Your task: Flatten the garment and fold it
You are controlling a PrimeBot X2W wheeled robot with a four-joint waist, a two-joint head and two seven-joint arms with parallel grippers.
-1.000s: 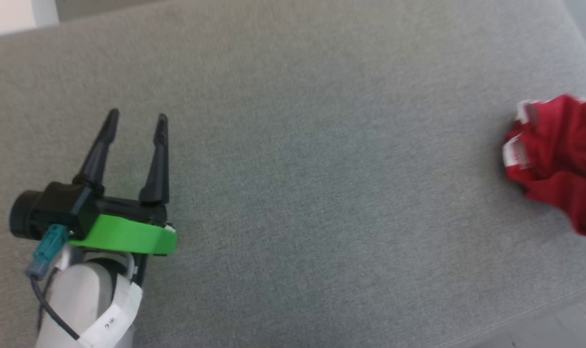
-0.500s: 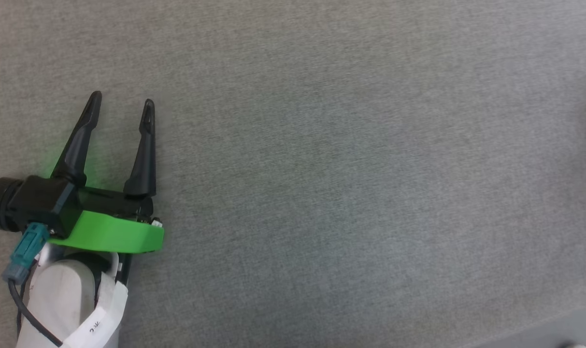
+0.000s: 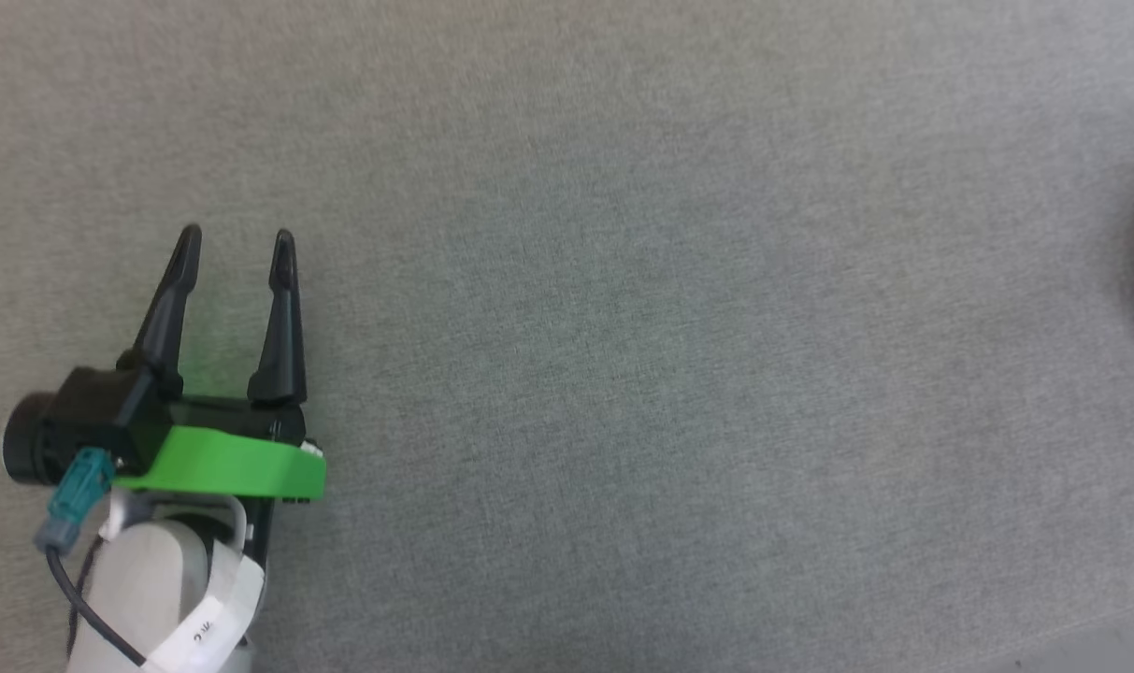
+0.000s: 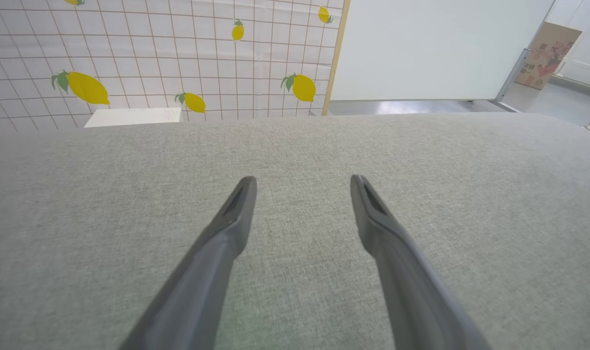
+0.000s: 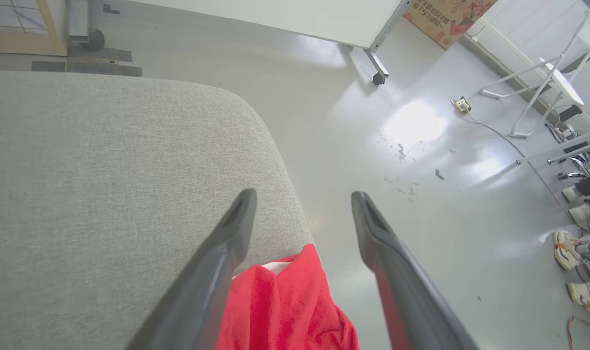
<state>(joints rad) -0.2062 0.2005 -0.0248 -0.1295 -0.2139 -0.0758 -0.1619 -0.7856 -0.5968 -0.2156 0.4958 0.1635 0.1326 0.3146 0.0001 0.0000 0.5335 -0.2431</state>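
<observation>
Flattening judged in hand. Saw garment [image 5: 285, 306] bunched between parted fingers [image 5: 217, 257] of right end effector [image 5: 303, 193] (seemingly ungripped); left end effector [image 3: 236, 234] apart too. Needed an edge grasp next.

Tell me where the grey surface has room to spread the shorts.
The wide stretch of grey surface between the open left pincer and the garment is bare. Crowded only at its right edge, where the garment lies bunched by the open right pincer.
</observation>
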